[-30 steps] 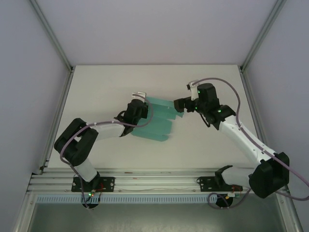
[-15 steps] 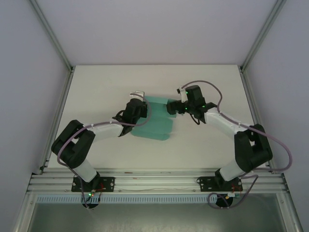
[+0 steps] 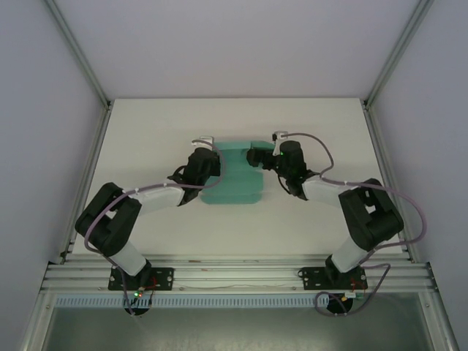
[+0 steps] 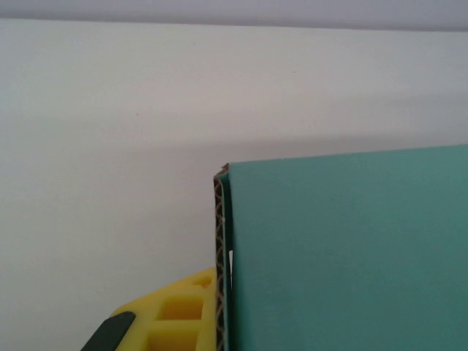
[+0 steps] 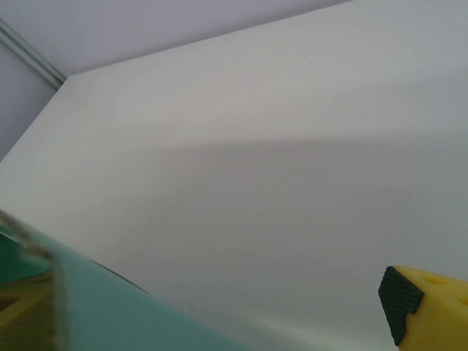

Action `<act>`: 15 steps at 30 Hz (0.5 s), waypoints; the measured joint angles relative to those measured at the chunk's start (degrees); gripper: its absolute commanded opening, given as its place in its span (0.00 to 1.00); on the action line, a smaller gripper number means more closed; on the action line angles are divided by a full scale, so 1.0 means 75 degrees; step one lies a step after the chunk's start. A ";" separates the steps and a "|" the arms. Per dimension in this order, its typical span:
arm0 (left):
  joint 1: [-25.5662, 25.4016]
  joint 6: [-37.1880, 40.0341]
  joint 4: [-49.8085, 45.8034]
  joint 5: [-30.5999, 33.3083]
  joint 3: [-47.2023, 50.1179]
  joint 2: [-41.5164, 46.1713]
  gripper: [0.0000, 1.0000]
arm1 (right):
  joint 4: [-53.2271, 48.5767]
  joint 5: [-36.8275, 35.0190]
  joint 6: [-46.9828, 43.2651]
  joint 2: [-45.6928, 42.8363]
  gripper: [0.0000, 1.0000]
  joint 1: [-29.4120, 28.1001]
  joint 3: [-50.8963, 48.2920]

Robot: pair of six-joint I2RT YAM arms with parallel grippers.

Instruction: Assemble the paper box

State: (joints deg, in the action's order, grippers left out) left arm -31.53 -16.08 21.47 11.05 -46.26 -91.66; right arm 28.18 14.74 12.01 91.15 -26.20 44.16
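From overhead I see the paper box point(image 3: 235, 183) near the middle of the table point(image 3: 146, 131), a teal sheet with both arms meeting at its far end. My left gripper point(image 3: 216, 168) is at the sheet's 10 o'clock edge and the right gripper point(image 3: 254, 157) at its 1 o'clock corner, but this view doesn't show how either set of jaws stands.

The left wrist camera does. The card's layered edge point(image 4: 219, 256) runs upright against one yellow finger point(image 4: 179, 314) at 7 o'clock, with the jaws closed and pinching the card. On the right wrist camera a black-padded fingertip point(image 5: 401, 292) sits at 4 o'clock and blurred teal card point(image 5: 110, 311) at 8 o'clock, with the jaws spread wide and gripping nothing.
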 measured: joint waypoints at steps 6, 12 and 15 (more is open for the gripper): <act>-0.0090 -0.0055 -0.0157 0.0023 -0.0114 0.0326 0.00 | -0.1457 -0.0973 -0.0248 -0.1856 1.00 0.0026 -0.0335; -0.0090 -0.0064 -0.0388 0.0020 -0.0128 0.0391 0.00 | -0.2722 -0.1617 -0.0493 -0.2623 1.00 0.0175 -0.0737; -0.0090 -0.0087 -0.0466 0.0017 -0.0128 0.0417 0.00 | -0.3159 -0.1673 -0.0615 -0.2608 1.00 0.0219 -0.0845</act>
State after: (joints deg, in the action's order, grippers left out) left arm -32.21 -16.73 17.98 11.18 -47.22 -88.53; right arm 4.49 2.20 7.40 71.59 -24.56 37.82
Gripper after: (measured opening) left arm 0.093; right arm 0.997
